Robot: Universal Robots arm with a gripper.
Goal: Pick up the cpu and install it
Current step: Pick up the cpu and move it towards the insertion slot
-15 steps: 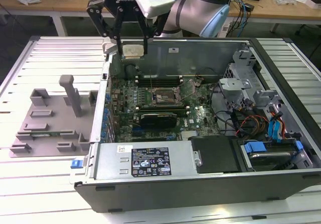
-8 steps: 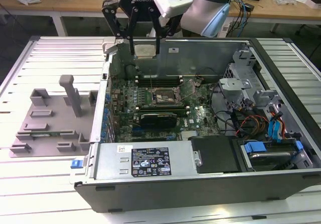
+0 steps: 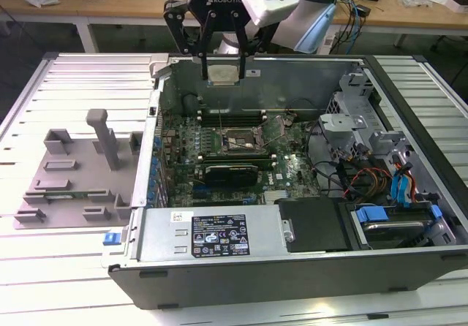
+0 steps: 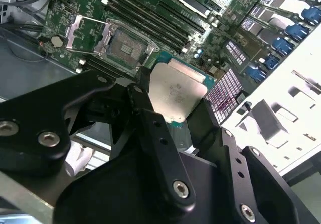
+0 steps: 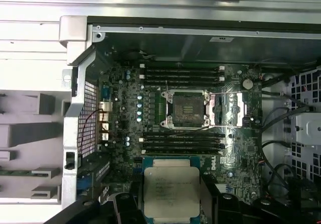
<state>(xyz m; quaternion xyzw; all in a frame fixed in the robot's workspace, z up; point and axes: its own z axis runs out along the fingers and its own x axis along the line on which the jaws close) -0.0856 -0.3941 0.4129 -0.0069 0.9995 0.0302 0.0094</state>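
Open grey metal computer case (image 3: pixel 219 267), green motherboard (image 3: pixel 292 172), dark square metal-framed socket (image 5: pixel 188 108) lid-open, and above the socket, offset toward the case wall, black two-finger gripper (image 3: pixel 223 77) pinching the pale silver square cpu (image 5: pixel 170 191) by opposite edges, face flat, not over the socket.

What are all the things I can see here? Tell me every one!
cpu: one, silver-white, held by the gripper above the open case.
socket: one, dark with metal frame, empty, on the motherboard.
motherboard: one, green, inside the case.
computer case: one, grey and black, open, on the table.
fixture tray: one, grey, on the table, exterior view's left of the case.
table: one, white, slatted, under everything.
gripper: one, black, shut on the cpu.
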